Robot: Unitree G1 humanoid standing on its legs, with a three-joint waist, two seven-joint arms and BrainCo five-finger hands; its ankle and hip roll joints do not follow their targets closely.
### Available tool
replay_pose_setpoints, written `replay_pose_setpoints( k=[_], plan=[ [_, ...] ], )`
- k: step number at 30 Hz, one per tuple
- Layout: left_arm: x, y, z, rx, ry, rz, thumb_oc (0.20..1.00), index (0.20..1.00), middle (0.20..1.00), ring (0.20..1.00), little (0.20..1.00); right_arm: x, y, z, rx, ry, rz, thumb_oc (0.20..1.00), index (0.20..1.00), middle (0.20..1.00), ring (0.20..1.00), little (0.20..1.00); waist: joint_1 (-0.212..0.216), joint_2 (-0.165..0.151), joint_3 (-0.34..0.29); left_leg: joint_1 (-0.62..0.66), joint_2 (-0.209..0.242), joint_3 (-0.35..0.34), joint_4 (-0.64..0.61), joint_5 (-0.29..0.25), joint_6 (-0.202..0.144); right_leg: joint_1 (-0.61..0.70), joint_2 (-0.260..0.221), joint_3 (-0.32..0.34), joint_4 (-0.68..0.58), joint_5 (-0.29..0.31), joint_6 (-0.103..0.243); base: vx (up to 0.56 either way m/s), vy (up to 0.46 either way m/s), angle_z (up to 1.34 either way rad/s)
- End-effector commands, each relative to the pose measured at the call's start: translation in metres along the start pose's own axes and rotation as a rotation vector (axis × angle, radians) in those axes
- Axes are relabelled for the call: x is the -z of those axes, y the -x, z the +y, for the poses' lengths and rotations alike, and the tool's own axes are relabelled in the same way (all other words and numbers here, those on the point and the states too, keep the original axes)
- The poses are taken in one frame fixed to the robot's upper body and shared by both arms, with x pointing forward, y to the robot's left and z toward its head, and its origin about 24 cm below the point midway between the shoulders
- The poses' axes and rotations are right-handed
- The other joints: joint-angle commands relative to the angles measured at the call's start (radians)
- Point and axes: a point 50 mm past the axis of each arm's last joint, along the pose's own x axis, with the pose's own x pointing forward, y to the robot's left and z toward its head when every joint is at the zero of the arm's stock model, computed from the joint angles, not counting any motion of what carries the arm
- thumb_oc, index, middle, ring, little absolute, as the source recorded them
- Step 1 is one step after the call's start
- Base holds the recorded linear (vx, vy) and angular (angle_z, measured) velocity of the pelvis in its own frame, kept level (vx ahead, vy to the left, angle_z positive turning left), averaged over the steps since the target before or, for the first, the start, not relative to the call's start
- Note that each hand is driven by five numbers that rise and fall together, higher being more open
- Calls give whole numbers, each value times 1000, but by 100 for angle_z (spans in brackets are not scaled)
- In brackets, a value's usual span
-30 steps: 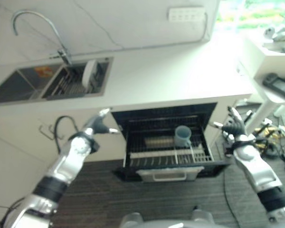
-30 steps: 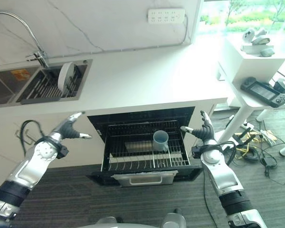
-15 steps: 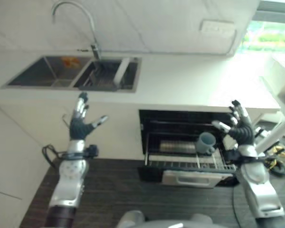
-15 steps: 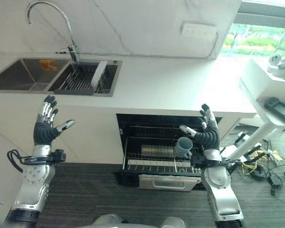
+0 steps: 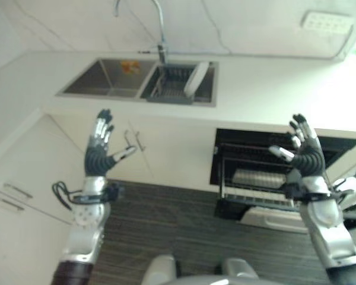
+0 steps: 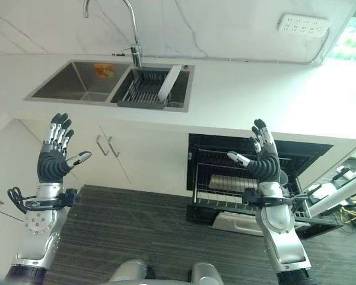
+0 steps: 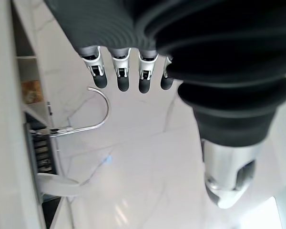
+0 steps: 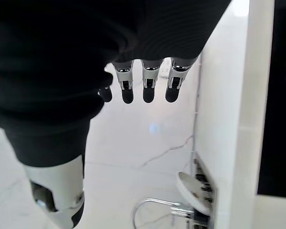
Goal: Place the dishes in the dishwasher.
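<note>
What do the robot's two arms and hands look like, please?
Both arms are silver-grey with dark bands. The left hand and right hand have dark ribbed covers over back and wrist, silver fingers with dark tips, and a separate thumb.

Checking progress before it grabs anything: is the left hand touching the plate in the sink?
Apart. The right eye view shows the left hand raised, well short of the plate in the sink rack.
</note>
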Motion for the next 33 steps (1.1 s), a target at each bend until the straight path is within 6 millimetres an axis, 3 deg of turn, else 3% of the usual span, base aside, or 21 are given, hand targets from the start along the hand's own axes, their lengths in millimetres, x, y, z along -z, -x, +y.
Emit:
replay_pose_setpoints(
  k=[1,2,9,12,14,16,22,28,31,33],
  plan=[
    [-12,-5,2,22,9,-74,1000,1000,1000,1000,1000,-28,-15,-7,25,37,-159,1000,1000,1000,1000,1000,-1,28,-39,-17,17,55,-90,186,16,122,69,-50,-161,89,52,159,379,15],
    [-10,-6,-1,49,4,-72,1000,1000,1000,1000,1000,-28,-14,-10,46,43,-160,1000,1000,1000,1000,1000,-11,33,-45,-16,25,84,-90,166,15,125,53,-66,-161,86,60,197,426,-2],
    [-5,-13,-15,143,-26,-27,1000,1000,1000,1000,1000,-20,-11,-6,52,-2,-113,1000,1000,1000,1000,1000,-19,52,-70,70,-91,26,-90,56,91,121,-8,-88,-161,132,106,152,308,-35],
    [-5,-13,-18,163,-44,-23,1000,1000,1000,1000,1000,-17,-10,-2,54,-12,-98,1000,1000,1000,1000,1000,-23,58,-70,85,-103,34,-90,37,116,123,-4,-100,-161,180,119,86,183,-10],
    [-5,-10,-15,163,-75,-15,1000,1000,1000,1000,1000,-15,-9,2,23,-25,-82,1000,1000,1000,1000,1000,-14,61,-65,97,-97,55,-90,25,127,115,10,-163,-161,212,124,47,70,-34],
    [-6,-6,-12,153,-81,-7,1000,1000,1000,1000,1000,-15,-10,5,2,-49,-82,1000,1000,1000,1000,1000,-1,49,-62,100,-94,78,-90,22,121,83,6,-196,-161,193,119,3,-92,-51],
    [-3,-5,-16,128,-89,0,1000,1000,1000,1000,1000,-21,-16,8,-14,-59,-120,1000,1000,1000,1000,1000,6,19,-73,97,-89,114,-90,19,98,6,-9,-165,-161,159,108,48,-205,-34],
    [-5,1,-18,155,-108,-4,1000,1000,1000,1000,1000,-26,-17,10,-37,-80,-123,1000,1000,1000,1000,1000,9,18,-90,103,-66,106,-90,22,71,-5,19,-139,-161,143,90,79,-211,-7],
    [-6,-1,-18,141,-109,-20,1000,1000,1000,1000,1000,-27,-18,12,-59,-80,-122,1000,1000,1000,1000,1000,5,9,-73,127,-58,93,-90,49,59,6,40,-120,-161,137,66,69,-217,3],
    [-7,0,-17,118,-105,-30,1000,1000,1000,1000,1000,-27,-18,14,-85,-84,-124,1000,1000,1000,1000,1000,0,-28,-49,174,-70,139,-90,111,72,21,37,-82,-161,138,44,101,-247,-9]
  ],
)
